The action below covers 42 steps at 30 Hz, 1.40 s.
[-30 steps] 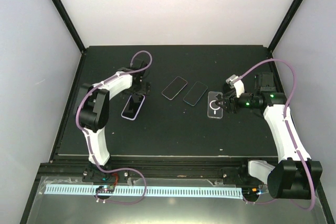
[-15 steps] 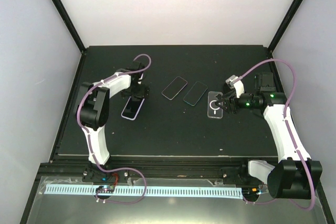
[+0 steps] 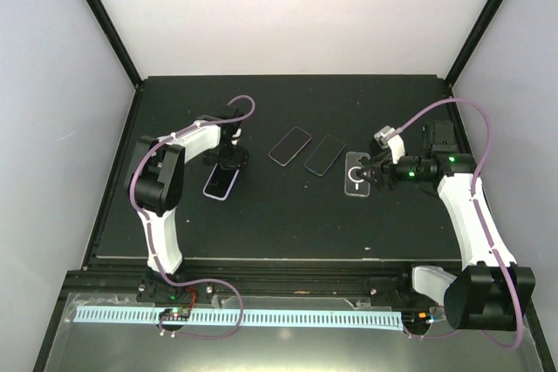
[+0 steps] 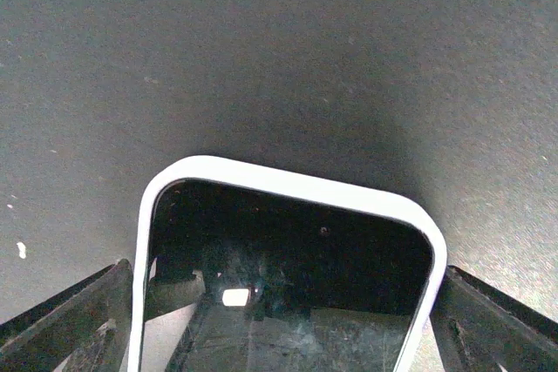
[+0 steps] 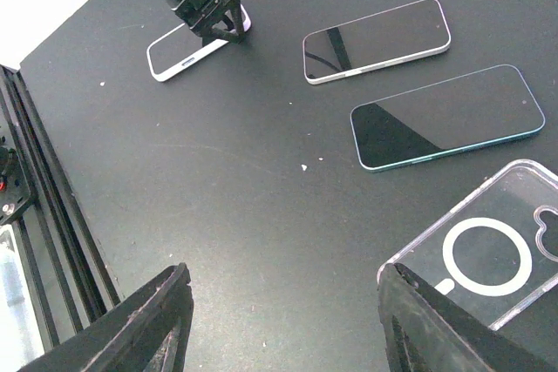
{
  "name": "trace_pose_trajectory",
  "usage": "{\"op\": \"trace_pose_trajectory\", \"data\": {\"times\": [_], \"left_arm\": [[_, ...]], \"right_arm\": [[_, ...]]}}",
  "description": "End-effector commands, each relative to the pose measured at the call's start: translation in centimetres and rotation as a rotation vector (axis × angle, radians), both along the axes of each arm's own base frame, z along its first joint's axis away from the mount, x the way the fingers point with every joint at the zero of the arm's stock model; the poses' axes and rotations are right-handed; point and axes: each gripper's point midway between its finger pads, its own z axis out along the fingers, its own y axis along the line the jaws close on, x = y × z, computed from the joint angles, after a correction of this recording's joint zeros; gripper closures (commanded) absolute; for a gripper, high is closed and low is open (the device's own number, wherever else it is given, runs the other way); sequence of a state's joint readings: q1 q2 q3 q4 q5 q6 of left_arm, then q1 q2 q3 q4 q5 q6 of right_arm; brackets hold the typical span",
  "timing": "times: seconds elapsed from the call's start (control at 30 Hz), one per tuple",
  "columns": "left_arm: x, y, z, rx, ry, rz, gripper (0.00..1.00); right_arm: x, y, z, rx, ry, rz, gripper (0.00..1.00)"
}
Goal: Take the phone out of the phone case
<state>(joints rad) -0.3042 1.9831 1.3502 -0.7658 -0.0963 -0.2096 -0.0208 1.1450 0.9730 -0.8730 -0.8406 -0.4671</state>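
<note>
I count two bare phones (image 3: 289,145), one cased phone (image 3: 221,182) centre-left and one clear case (image 3: 357,174); my left gripper (image 3: 229,163) straddles the cased phone, jaws wide apart, and my right gripper (image 3: 368,172) hovers partly apart at the clear case, gripping nothing.

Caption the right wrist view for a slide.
Right fingers open by a clear case; two bare phones beyond; left fingers straddling a third phone.

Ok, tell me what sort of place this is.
Probably a robot lab test cell, not a home or shop: a black table boxed in by plain white walls, a left arm and right arm bolted at its near edge, and three phones and a clear phone case laid out.
</note>
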Motion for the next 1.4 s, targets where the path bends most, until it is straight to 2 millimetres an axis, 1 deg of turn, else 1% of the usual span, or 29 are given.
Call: {"op": "trace_pose_trajectory", "data": {"times": [0.0,0.07,0.17,0.23,0.33,0.4,0.47,0.57,0.63,0.73,0.83,0.9,0.97,1.0,1.07,1.13,1.17,1.2,1.27,1.33,1.37], "left_arm": [[-4.0,-0.4,-0.8,0.026,0.119,-0.045,0.08],[-4.8,-0.6,-1.0,0.013,0.142,-0.047,0.1],[-5.8,-0.3,-1.4,0.016,0.176,-0.047,0.15],[-6.4,-0.6,-1.6,-0.003,0.194,-0.049,0.18],[-7.1,-0.7,-2.0,-0.015,0.22,-0.042,0.13],[-7.3,-0.3,-2.3,0.003,0.222,-0.033,0.14],[-7.4,-0.3,-2.6,0.009,0.232,-0.029,0.18],[-7.6,-0.8,-2.6,-0.02,0.242,-0.03,0.29],[-7.3,-1.3,-1.7,-0.046,0.216,-0.025,0.35],[-6.7,-3.0,0.8,-0.13,0.128,-0.037,0.4],[-6.1,-4.9,4.1,-0.248,0.02,-0.042,0.5],[-6.1,-6.8,6.2,-0.347,-0.038,-0.07,0.53],[-6.3,-9.3,8.6,-0.493,-0.089,-0.093,0.62],[-6.5,-10.7,10.3,-0.577,-0.124,-0.107,0.66],[-6.8,-12.8,12.6,-0.667,-0.178,-0.13,0.68],[-6.8,-14.5,15.0,-0.725,-0.243,-0.142,0.67],[-6.5,-15.0,16.2,-0.745,-0.282,-0.128,0.67],[-6.1,-15.6,17.7,-0.777,-0.336,-0.117,0.67],[-5.7,-16.5,20.2,-0.843,-0.419,-0.076,0.67],[-5.3,-16.8,22.2,-0.887,-0.502,-0.03,0.64],[-5.2,-16.9,23.2,-0.908,-0.547,-0.016,0.64]], "right_arm": [[-0.2,0.1,0.7,0.01,-0.028,0.017,0.4],[-0.3,0.1,0.7,0.009,-0.029,0.017,0.4],[-0.3,0.1,0.8,0.009,-0.035,0.015,0.4],[-0.3,0.1,0.8,0.008,-0.034,0.015,0.4],[-0.2,0.1,0.8,0.009,-0.031,0.012,0.4],[-0.2,0.1,0.7,0.009,-0.03,0.013,0.4],[-0.2,0.1,0.7,0.009,-0.027,0.012,0.4],[-0.1,0.1,0.5,0.01,-0.02,0.011,0.4],[0.0,0.0,0.3,0.007,-0.017,0.01,0.4],[0.5,-0.4,0.1,-0.013,-0.019,-0.02,0.4],[0.9,-0.6,0.1,-0.025,-0.04,-0.047,0.4],[1.2,-0.8,0.1,-0.03,-0.041,-0.066,0.41],[1.8,-1.2,0.2,-0.048,-0.051,-0.104,0.41],[2.0,-1.3,0.3,-0.053,-0.059,-0.114,0.41],[2.3,-1.0,0.8,-0.052,-0.077,-0.117,0.41],[2.5,-0.1,1.4,-0.058,-0.073,-0.1,0.41],[2.6,0.5,1.6,-0.067,-0.062,-0.086,0.41],[2.8,1.3,2.1,-0.074,-0.056,-0.068,0.41],[2.7,3.5,2.4,-0.084,-0.041,-0.017,0.41],[2.8,5.6,2.5,-0.075,-0.01,0.018,0.41],[2.8,6.7,2.6,-0.07,0.0,0.035,0.41]]}}
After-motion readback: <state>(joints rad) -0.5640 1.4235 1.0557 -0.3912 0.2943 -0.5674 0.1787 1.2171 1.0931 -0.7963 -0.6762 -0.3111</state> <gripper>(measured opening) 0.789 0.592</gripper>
